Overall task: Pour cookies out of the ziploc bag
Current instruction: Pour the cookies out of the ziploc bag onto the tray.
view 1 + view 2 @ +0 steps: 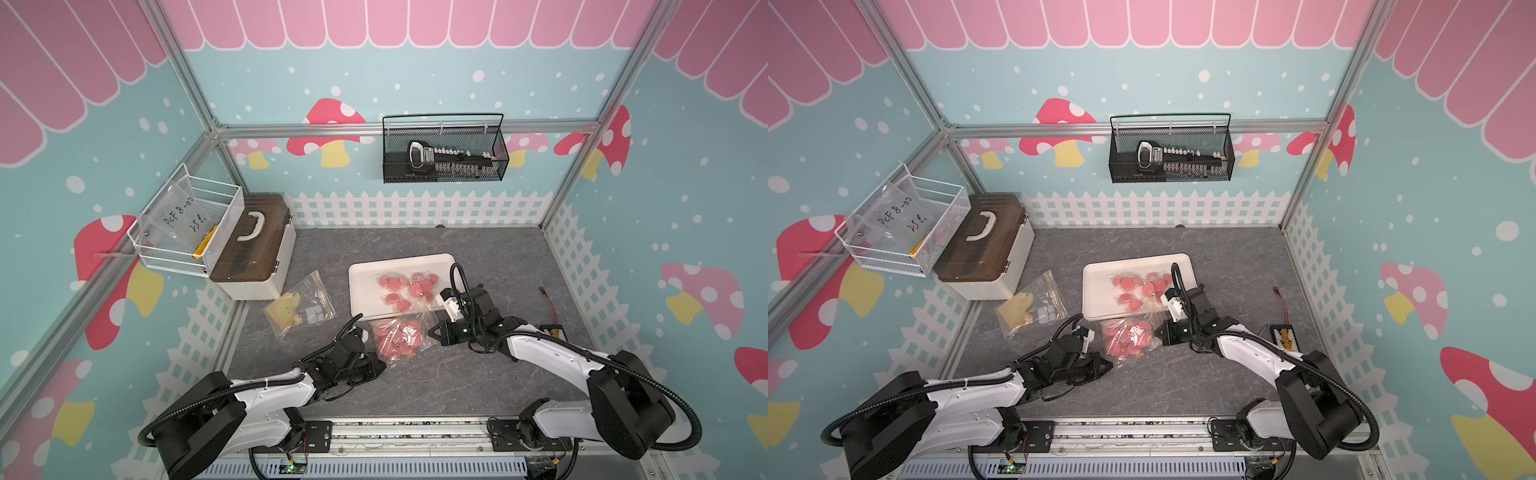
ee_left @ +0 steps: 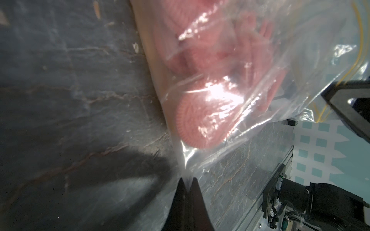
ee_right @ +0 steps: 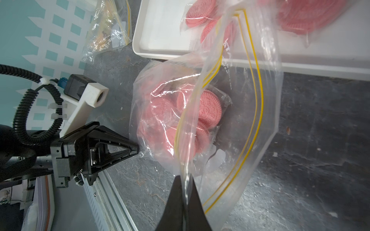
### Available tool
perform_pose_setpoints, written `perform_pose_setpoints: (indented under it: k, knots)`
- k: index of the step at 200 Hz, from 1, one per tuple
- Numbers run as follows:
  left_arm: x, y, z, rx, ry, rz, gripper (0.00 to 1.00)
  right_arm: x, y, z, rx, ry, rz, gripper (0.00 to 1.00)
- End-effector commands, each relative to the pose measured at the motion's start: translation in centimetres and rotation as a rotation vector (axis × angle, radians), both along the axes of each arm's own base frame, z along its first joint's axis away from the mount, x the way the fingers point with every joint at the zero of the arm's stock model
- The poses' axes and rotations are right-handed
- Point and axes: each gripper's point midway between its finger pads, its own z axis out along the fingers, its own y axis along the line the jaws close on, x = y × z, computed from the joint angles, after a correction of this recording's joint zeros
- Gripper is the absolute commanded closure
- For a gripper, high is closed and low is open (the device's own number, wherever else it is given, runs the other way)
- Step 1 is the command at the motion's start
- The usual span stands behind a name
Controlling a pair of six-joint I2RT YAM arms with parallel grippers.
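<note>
Clear ziploc bag (image 1: 395, 353) pinched at both ends, pink cookies (image 1: 405, 332) inside.
In both top views it lies at lower centre, just below the white tray (image 1: 361, 274), which holds more ridged pink discs, some wrapped. The left gripper (image 2: 187, 185) is clamped on a corner of the film, the right gripper (image 3: 185, 178) on the yellow-striped mouth. Glare blurs the bag's contents.

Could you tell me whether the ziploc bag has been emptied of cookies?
No, many pink cookies lie inside the ziploc bag.
</note>
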Motion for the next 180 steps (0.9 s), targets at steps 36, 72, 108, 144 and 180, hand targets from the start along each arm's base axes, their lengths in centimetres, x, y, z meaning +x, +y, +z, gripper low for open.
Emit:
perform_pose_setpoints:
  k: [36, 72, 108, 144, 180]
  knots:
    - [1.4, -0.2, 2.8, 0.024, -0.077, 0.008, 1.0, 0.3, 0.4, 2.2, 0.015, -0.063, 0.026, 1.0]
    - [2.0, 0.1, 4.3, 0.038, -0.119, 0.011, 1.0, 0.6, 0.5, 3.3, 0.023, -0.09, 0.032, 1.0]
    - [2.5, 0.5, 5.6, 0.062, -0.136, 0.02, 1.0, 1.0, 0.7, 4.1, 0.025, -0.107, 0.033, 1.0]
    - [3.3, 1.0, 6.6, 0.058, -0.15, 0.038, 1.0, 1.3, 0.8, 4.8, 0.027, -0.116, 0.032, 1.0]
    - [4.3, 1.8, 7.3, 0.064, -0.156, 0.065, 1.0, 1.8, 1.0, 5.6, 0.027, -0.134, 0.028, 1.0]
